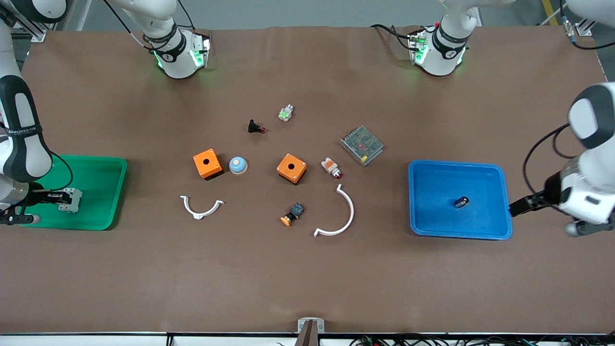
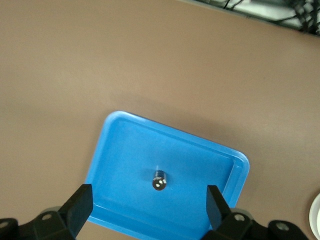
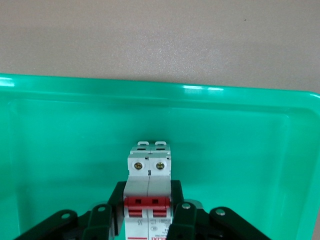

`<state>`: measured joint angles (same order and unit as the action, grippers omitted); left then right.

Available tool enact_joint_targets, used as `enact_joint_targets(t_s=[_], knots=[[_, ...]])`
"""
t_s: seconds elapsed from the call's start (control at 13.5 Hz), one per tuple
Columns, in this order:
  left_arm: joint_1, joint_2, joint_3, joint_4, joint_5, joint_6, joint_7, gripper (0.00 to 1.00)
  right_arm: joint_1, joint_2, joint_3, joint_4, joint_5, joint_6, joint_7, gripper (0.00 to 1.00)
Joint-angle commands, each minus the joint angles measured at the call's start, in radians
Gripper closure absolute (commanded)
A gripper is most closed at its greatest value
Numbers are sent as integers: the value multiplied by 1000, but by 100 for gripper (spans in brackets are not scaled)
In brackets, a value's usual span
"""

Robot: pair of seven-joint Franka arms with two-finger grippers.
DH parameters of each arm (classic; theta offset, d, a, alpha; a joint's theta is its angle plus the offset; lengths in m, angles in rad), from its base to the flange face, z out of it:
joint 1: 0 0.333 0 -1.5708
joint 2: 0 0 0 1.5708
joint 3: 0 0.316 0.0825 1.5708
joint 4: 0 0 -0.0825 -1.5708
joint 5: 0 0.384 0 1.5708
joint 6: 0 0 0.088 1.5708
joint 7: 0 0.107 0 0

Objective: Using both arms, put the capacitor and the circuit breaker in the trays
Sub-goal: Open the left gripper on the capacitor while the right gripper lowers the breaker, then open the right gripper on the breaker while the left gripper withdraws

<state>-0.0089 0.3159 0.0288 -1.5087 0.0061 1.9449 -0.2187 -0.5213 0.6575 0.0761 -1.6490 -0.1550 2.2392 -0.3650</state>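
The right gripper (image 3: pixel 148 220) has its jaws clamped on the circuit breaker (image 3: pixel 148 197), holding it low over the green tray (image 1: pixel 103 192) at the right arm's end of the surface. The left gripper (image 2: pixel 150 207), jaws spread apart and empty, hangs at the blue tray (image 1: pixel 435 218), where the capacitor (image 2: pixel 159 180) lies loose near the middle.
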Motion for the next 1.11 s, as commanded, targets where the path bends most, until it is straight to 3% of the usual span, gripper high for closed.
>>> enact_joint_targets(t_s=[0.0, 0.15, 0.44, 0.59, 1.03], knots=[[6, -95, -4, -5, 14, -78, 79, 0, -26, -22, 24, -43, 11, -4, 12, 13], [6, -159, -7, -5, 14, -157, 119, 0, -26, -80, 27, -38, 11, -35, 8, 1], [0, -244, -26, -4, 12, -274, 144, 0, 24, -257, 33, -40, 12, -208, 14, 2], [-3, -282, -36, -4, 12, -331, 145, 0, 75, -358, 34, -44, 14, -341, 114, 2], [13, -357, -78, -62, 9, -357, 144, 0, 265, -597, 33, -48, 100, -599, 308, 2]])
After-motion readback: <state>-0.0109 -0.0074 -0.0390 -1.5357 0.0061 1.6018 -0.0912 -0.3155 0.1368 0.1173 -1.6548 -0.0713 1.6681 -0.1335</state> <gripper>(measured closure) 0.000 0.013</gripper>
